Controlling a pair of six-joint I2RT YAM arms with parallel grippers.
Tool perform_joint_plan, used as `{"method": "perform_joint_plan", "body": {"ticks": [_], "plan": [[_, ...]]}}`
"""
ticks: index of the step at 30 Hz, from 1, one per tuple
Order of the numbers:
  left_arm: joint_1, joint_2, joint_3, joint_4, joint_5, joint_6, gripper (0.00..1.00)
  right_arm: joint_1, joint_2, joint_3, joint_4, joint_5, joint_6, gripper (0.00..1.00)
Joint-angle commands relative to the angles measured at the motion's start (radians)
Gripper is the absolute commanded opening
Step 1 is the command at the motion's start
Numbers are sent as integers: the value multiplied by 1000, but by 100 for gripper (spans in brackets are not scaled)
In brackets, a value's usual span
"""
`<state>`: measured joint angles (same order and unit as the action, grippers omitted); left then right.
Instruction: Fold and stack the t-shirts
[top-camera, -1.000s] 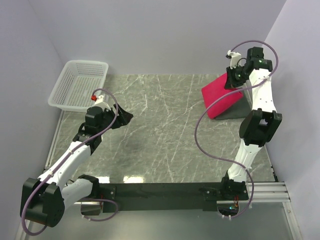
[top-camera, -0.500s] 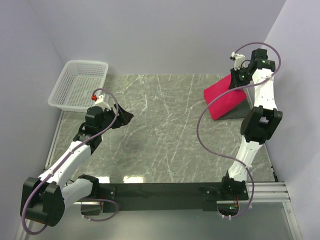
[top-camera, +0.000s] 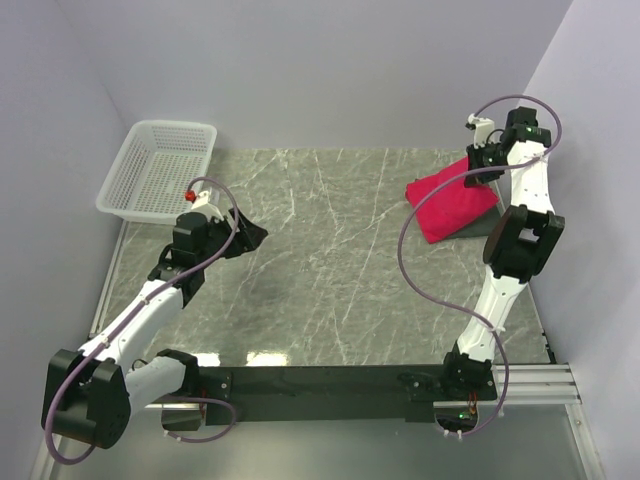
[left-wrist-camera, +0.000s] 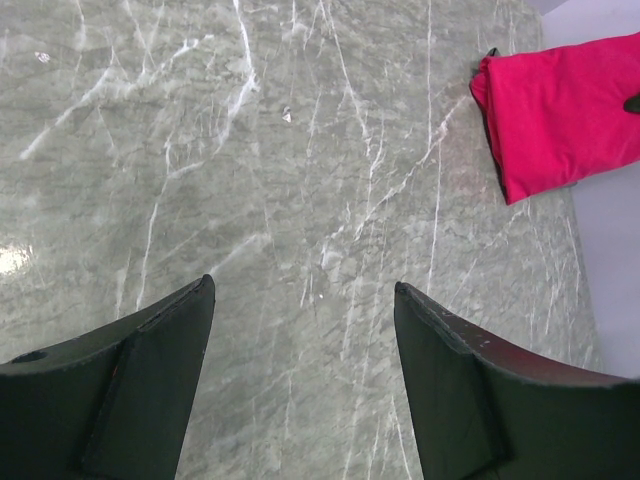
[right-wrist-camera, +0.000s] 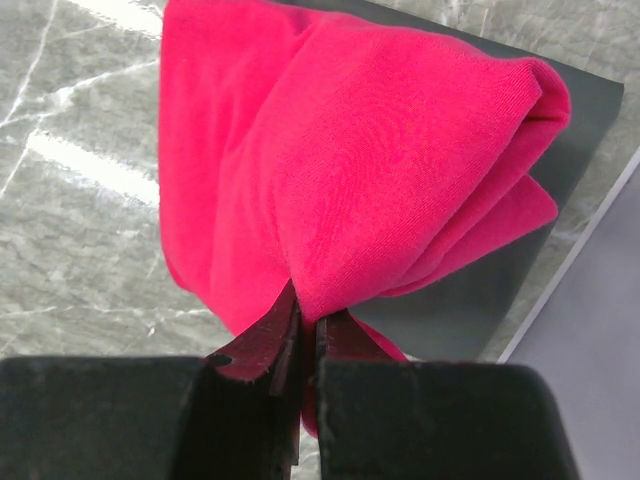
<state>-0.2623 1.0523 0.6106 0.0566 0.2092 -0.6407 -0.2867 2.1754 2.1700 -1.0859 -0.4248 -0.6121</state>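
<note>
Crimson-red fabric t-shirt (top-camera: 450, 205), far right corner of grey marbled worktop (top-camera: 330, 250).
Right fingers (right-wrist-camera: 262, 348) clenched on its fold; left fingers (left-wrist-camera: 150, 380) spread.

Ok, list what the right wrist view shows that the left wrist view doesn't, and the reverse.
Right wrist only: the right tool shut on a fold of the red t-shirt, seen close up. Left wrist only: the left tool, open above the marble table and holding nothing. Both: the t-shirt and the marble table.
</note>
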Motion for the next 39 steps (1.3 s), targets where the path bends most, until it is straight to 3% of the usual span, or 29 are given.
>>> {"method": "perform_joint_plan", "body": {"ticks": [1,3,6,7,10,14,19,24,33,35,38,39], "plan": [[3,12,23,22,22,-7,77,-11,21,1,56,-12,-5,4],[3,17,29,22,22,-5,77,-12,32,1,64,-11,-2,6],[3,20,35,14,19,-5,77,-14,52,-2,84,12,6,20],[3,20,37,14,21,-5,77,-15,57,-7,102,23,17,31],[3,21,38,9,21,-7,77,-16,66,-35,170,89,60,53],[3,26,51,6,21,-5,77,-16,32,-107,291,237,136,63],[3,29,63,-6,18,4,77,0,-51,-212,446,394,167,65],[3,29,71,-12,13,15,77,3,-141,-300,511,443,158,66],[3,-15,51,-23,-4,26,77,1,-174,-273,431,181,164,65],[3,-20,49,-23,-4,27,77,1,-115,-199,368,150,192,63],[3,-34,40,-21,-2,24,77,-5,-40,-121,308,136,242,45],[3,-43,35,-17,1,18,77,-9,-23,-105,284,126,259,34]]}}
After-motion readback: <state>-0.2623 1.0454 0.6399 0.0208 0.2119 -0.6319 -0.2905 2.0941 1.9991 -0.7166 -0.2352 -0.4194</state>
